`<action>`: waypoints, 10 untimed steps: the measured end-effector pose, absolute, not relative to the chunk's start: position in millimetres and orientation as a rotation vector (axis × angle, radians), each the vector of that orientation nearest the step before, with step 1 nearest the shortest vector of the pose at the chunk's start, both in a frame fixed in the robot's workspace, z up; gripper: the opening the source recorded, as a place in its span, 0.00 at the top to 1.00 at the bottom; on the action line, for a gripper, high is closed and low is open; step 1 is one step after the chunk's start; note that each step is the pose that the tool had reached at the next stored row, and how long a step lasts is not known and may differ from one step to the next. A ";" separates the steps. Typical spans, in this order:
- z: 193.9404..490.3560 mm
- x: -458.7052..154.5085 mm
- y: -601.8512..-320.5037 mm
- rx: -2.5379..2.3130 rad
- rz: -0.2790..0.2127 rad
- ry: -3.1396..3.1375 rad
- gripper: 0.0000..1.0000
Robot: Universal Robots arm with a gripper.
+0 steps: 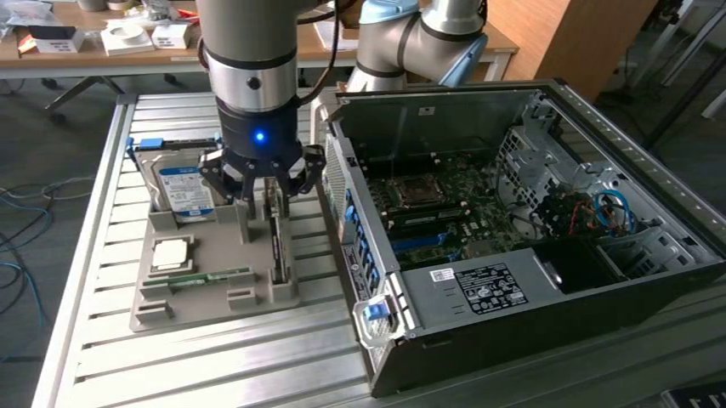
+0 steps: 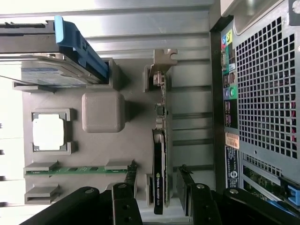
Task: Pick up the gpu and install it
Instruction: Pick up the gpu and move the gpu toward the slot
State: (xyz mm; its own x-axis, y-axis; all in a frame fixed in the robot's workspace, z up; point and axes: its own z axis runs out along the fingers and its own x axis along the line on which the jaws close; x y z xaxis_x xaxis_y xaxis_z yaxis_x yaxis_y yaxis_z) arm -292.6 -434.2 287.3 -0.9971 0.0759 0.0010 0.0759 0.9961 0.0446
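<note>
Grey plastic tray (image 1: 170, 310) props the graphics card (image 1: 275, 246) upright on its edge, so my claw (image 1: 270, 194), spread wide and gripping nothing, straddles it from above.

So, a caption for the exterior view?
Open tool straddling the upright gpu in its gray tray, beside an open computer case.

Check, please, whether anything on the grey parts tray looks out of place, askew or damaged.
Nothing stands out. The gpu stands on edge in its slot on the tray, the hard drive, processor and memory stick each sit in their own holders, and the open claw hangs over the gpu.
</note>
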 end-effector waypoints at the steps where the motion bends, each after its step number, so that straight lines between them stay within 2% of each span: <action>1: 285.4 -292.7 -434.3 0.119 0.070 3.138 0.53; 10: 278.2 -291.5 -434.7 0.119 0.070 3.138 0.53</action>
State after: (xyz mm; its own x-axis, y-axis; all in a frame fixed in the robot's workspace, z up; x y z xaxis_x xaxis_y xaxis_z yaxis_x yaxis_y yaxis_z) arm -291.5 -434.7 278.2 -0.9971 0.0756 0.0011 0.0756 0.9961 0.0446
